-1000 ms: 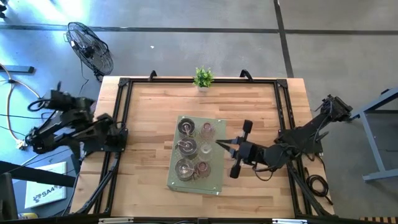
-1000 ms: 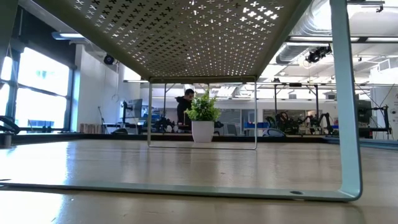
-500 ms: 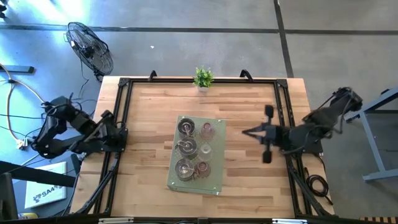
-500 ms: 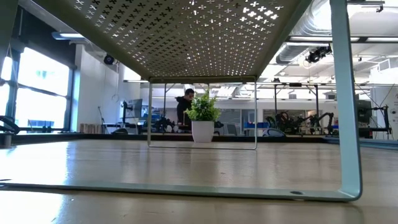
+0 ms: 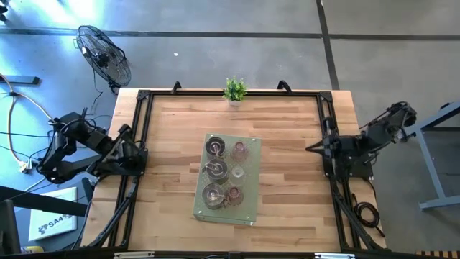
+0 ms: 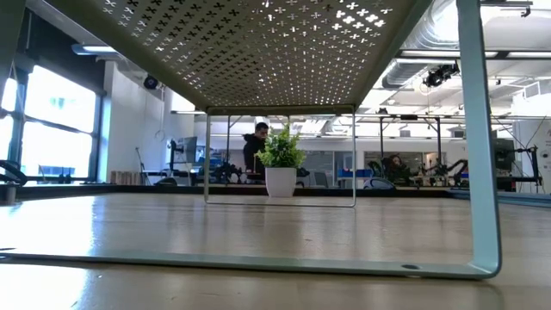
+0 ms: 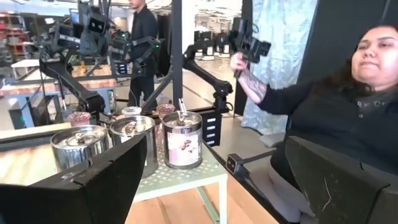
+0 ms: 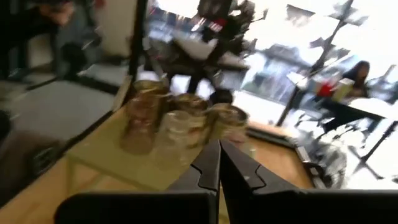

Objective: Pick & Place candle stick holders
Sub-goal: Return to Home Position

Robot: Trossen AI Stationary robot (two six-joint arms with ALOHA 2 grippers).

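retreating right end effector (image 5: 311, 149), closed

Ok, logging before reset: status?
Left pincer open, wooden table's left edge. Right pincer shut, empty, right edge. Six silver and glass candle holders on pale green shelf. No obstruction.

I see a table (image 5: 287, 129) of pale wood planks with a soft sheen. The shelf (image 5: 248, 210) is matt, pale green perforated metal. Three holders (image 7: 78, 142) are polished silver metal; the cups (image 5: 238, 151) beside them look like smooth pink and clear glass.
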